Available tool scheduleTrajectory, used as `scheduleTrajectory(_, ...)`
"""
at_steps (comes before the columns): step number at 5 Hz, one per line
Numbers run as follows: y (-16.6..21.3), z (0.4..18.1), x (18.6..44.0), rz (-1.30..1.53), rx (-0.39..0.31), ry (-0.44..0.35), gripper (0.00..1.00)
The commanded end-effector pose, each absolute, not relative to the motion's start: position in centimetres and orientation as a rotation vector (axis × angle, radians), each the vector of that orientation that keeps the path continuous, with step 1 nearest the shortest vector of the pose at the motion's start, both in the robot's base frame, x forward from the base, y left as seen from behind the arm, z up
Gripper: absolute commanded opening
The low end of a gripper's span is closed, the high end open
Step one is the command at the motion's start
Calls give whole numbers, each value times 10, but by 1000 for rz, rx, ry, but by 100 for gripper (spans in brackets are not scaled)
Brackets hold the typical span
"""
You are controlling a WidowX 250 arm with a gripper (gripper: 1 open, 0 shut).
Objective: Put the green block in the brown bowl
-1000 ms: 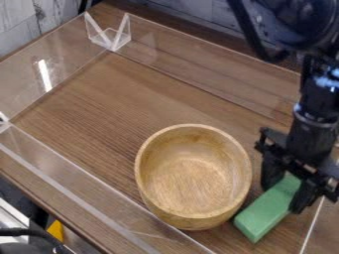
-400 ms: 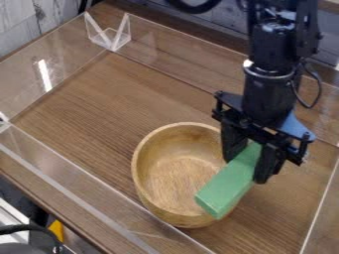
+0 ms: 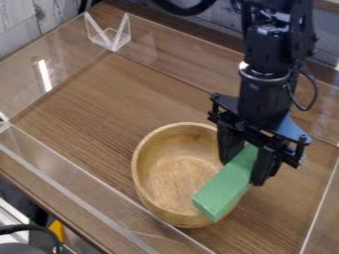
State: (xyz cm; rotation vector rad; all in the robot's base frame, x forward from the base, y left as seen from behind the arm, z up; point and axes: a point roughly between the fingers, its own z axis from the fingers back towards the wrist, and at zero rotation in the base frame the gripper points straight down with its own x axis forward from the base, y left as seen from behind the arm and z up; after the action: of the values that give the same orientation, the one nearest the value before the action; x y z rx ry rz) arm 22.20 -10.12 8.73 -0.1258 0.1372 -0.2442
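The green block [image 3: 225, 190], a flat light green bar, hangs tilted over the right side of the brown bowl [image 3: 166, 171], its lower end above the bowl's near right rim. My gripper [image 3: 252, 159] points down and is shut on the block's upper end. The black arm rises from it toward the top of the view. The bowl is round, tan and wooden, with visible grain, and its inside holds nothing that I can see.
The bowl sits on a dark wood tabletop [image 3: 119, 99] enclosed by low clear plastic walls [image 3: 54, 69]. A clear folded plastic stand [image 3: 109, 32] sits at the back left corner.
The gripper lifted the green block off the table at the bowl's right and carried it left and up, so the block now hangs over the bowl's right side.
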Motion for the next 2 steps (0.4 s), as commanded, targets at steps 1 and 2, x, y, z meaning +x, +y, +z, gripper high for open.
scheduleTrajectory(1, -101, 97, 224, -242, -129, 90, 0)
scheduleTrajectory(2, -102, 95, 223, -238, -126, 90, 0)
